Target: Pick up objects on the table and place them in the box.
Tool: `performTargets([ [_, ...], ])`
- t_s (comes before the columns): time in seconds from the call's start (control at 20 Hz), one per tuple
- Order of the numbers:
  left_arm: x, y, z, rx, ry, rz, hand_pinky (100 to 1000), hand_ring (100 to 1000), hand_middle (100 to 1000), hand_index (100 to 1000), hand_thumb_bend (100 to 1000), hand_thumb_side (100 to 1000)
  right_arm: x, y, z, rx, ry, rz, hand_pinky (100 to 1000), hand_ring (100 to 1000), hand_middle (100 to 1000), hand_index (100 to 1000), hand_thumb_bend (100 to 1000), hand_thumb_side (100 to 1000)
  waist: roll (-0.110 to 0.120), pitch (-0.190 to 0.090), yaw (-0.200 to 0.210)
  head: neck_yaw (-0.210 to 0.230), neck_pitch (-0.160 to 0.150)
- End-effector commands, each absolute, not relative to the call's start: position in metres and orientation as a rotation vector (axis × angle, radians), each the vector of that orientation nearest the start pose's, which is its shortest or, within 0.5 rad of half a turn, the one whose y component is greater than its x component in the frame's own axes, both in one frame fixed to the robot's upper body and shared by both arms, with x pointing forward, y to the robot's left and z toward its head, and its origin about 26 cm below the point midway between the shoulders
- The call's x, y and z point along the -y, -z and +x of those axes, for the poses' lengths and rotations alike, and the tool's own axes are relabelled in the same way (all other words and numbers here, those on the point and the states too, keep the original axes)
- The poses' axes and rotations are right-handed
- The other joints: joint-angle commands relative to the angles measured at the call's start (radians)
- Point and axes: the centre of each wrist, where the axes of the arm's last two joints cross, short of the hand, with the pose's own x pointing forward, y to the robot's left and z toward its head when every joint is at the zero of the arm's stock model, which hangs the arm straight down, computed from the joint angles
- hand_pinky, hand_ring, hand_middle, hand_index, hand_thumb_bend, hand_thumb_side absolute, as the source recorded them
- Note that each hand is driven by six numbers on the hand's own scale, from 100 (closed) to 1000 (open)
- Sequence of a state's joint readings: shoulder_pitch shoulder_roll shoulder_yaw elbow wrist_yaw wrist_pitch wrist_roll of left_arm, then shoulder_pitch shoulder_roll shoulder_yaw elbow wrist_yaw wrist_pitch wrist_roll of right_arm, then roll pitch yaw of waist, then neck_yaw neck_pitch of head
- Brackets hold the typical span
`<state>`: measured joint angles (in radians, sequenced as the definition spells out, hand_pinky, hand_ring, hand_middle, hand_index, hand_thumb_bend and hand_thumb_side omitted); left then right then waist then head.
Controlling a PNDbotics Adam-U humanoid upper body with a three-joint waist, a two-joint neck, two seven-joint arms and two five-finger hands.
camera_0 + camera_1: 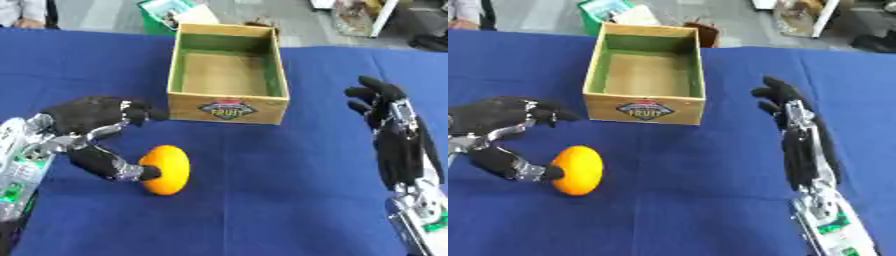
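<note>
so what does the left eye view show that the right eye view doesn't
Only the left eye view: more of the left arm's silver forearm, down the lower left edge.

Only the right eye view: more of the right forearm, running to the bottom edge, and more cloth right of it.

Both: the box with nothing in it, the orange fruit on the blue cloth, the left hand with its thumb in front of the fruit, and the right hand open and idle.
</note>
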<state>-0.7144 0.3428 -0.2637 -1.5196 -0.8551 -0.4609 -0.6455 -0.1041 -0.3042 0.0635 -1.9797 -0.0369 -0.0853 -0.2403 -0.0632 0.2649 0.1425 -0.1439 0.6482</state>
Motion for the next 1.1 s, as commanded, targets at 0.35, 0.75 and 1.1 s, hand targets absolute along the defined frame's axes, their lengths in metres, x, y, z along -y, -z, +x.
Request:
performTargets([
  [0.35, -0.182, -0.198, 0.404, -1.741, -2.796, -0.785, 622, 671, 759, 972, 603, 1000, 0.26, -0.143, 0.277, 2.193, -0.102, -0.2, 871, 892, 688, 862, 100, 1000, 0.008, -0.012, -0.005, 0.0, -0.016],
  [0.75, -0.181, -0.18, 0.411, -1.665, -2.826, -0.784, 579, 634, 617, 853, 591, 1000, 0.26, -0.143, 0.277, 2.191, -0.101, -0.195, 872, 894, 688, 863, 100, 1000, 0.009, -0.011, -0.006, 0.002, -0.018],
  [1.1, -0.181, -0.18, 0.412, -1.83, -2.767, -0.761, 477, 551, 511, 672, 343, 837, 0.26, -0.142, 0.277, 2.187, -0.098, -0.195, 872, 895, 687, 863, 100, 1000, 0.007, -0.011, -0.005, 0.002, -0.02],
])
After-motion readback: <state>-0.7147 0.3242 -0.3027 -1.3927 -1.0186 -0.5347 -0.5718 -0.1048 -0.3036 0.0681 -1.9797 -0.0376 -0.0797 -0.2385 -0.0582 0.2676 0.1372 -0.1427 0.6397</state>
